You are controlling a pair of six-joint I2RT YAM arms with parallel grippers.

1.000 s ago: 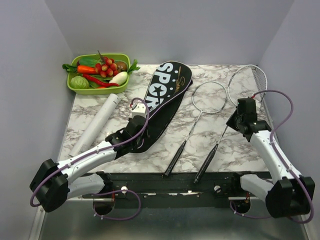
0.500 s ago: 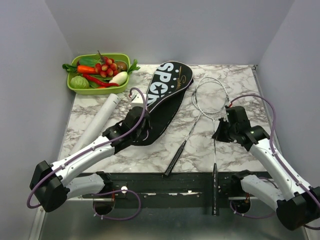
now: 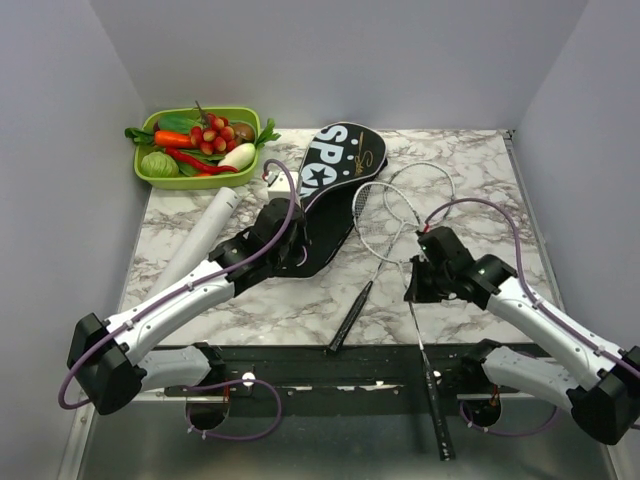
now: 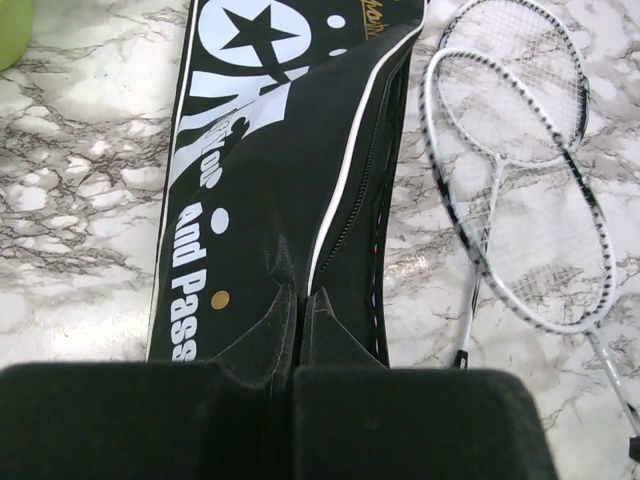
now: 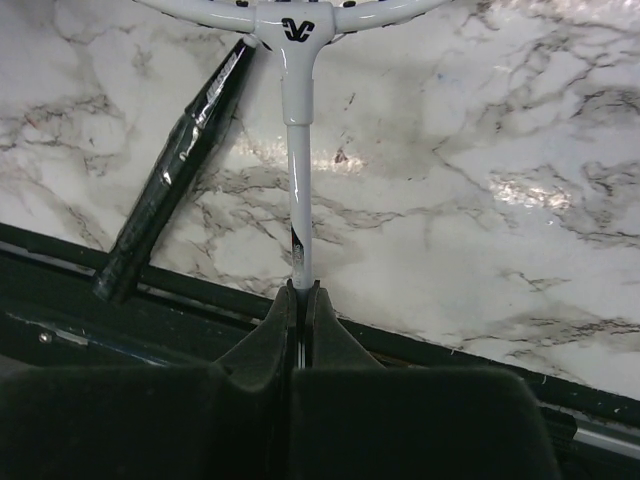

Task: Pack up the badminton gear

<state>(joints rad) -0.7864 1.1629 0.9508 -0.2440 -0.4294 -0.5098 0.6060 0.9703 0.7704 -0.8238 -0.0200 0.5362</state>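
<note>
Tail of bag beneath left hand

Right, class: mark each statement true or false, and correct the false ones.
1. The right gripper is shut on the shaft of one racket. True.
2. The left gripper is open above the tube. False: the left gripper is shut on the edge of the bag.
3. That racket's head overlaps the head of the other racket. True.
4. The tube lies inside the bag. False: the tube lies on the table, left of the bag.
5. The tray sits at the near right corner. False: the tray sits at the far left corner.
</note>
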